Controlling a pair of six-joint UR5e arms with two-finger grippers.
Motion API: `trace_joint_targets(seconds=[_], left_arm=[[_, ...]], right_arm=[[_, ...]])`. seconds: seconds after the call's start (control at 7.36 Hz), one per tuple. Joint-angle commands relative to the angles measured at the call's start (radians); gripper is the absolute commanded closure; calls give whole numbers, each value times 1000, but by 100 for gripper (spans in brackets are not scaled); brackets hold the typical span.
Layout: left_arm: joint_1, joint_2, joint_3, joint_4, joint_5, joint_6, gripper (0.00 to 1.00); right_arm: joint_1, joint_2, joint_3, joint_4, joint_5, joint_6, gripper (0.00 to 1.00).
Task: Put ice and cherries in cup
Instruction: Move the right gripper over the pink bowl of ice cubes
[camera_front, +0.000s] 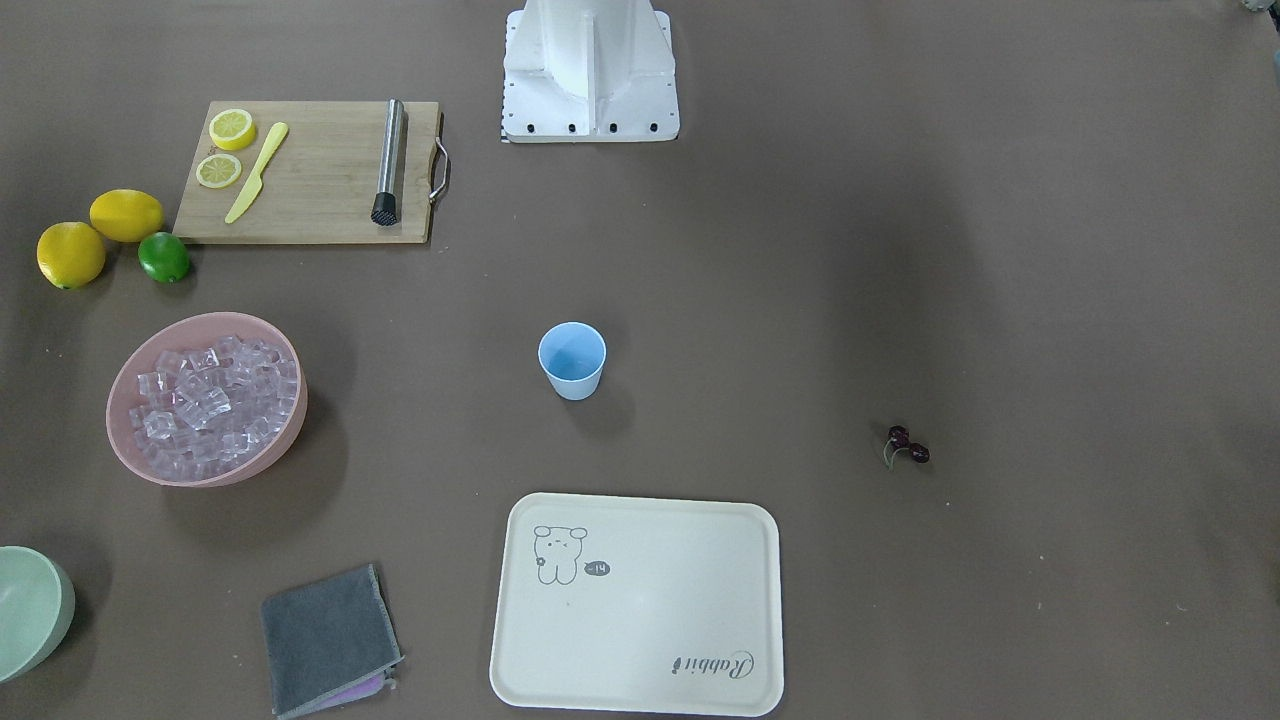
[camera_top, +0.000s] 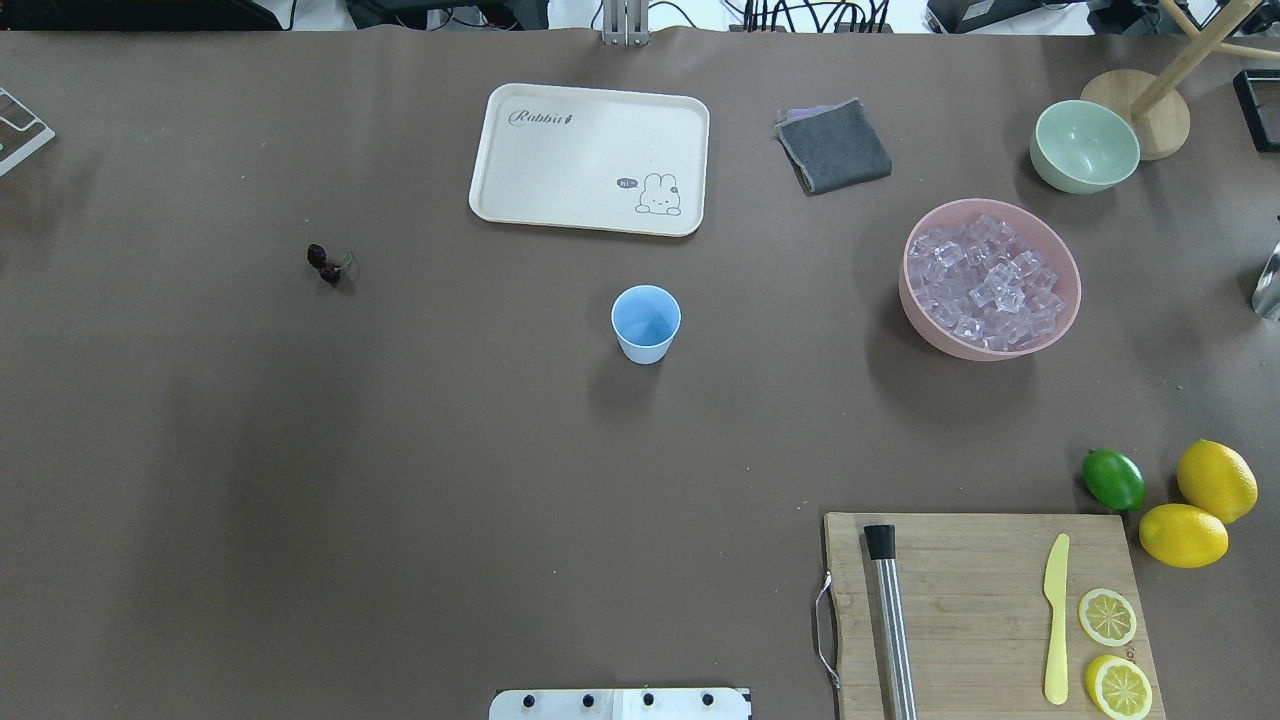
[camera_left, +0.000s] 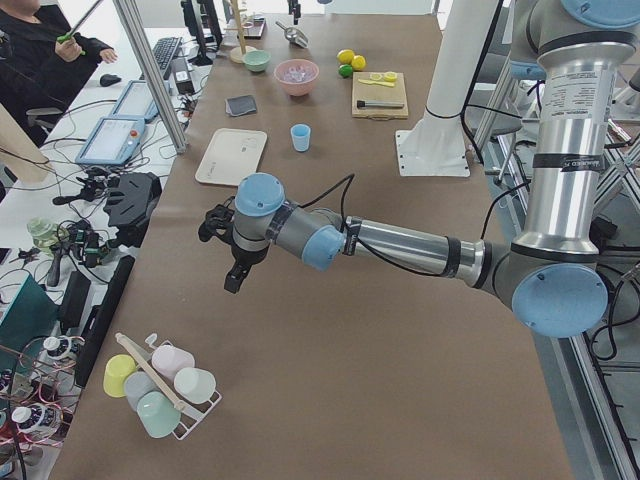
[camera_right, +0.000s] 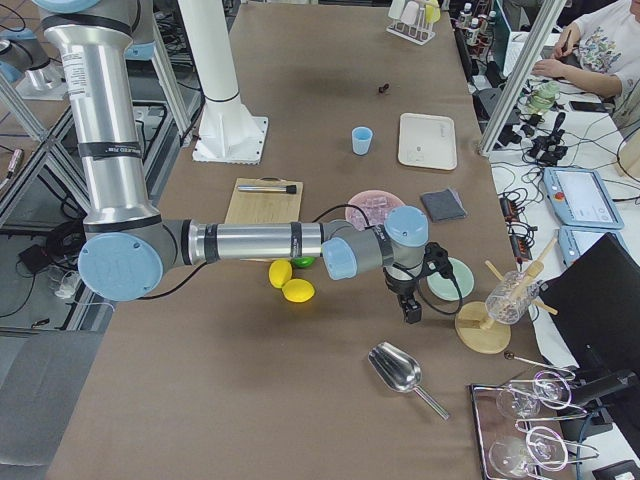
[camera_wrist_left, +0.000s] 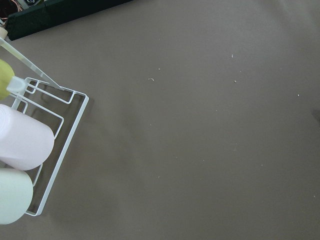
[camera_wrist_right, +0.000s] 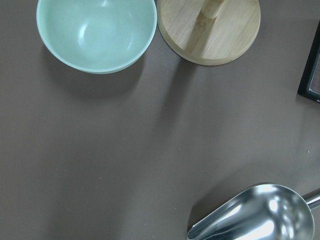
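The light-blue cup (camera_front: 572, 360) stands upright at the table's middle; it also shows in the overhead view (camera_top: 645, 322). The ice (camera_front: 215, 395) is a heap of clear cubes in the pink bowl (camera_front: 250, 465), also seen from overhead (camera_top: 985, 280). The cherries (camera_front: 908, 446) lie alone on the table, at the left in the overhead view (camera_top: 325, 263). My left gripper (camera_left: 232, 280) hangs over the table's left end, far from the cup. My right gripper (camera_right: 411, 310) hangs over the right end, near the metal scoop (camera_right: 395, 368). Both are open.
A cream tray (camera_top: 590, 160) and a grey cloth (camera_top: 833, 147) lie beyond the cup. A pale green bowl (camera_top: 1084, 146), a wooden stand (camera_wrist_right: 210, 30), a cutting board (camera_top: 980, 610) with muddler and knife, lemons and a lime (camera_top: 1113, 479) sit at the right. A bottle rack (camera_wrist_left: 45, 150) is at the left end.
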Motion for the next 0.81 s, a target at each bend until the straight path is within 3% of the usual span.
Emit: trace_joint_targets(seconds=[0.0, 0.27, 0.68], left_arm=[[-1, 3, -4, 1, -2, -1, 2], [2, 2, 1, 1, -2, -2, 2], [2, 0, 4, -2, 0, -1, 2]], right_arm=[[0, 1, 30, 4, 13, 170, 0], [-26, 3, 130, 4, 28, 281, 0], [-235, 128, 228, 7, 18, 695, 0]])
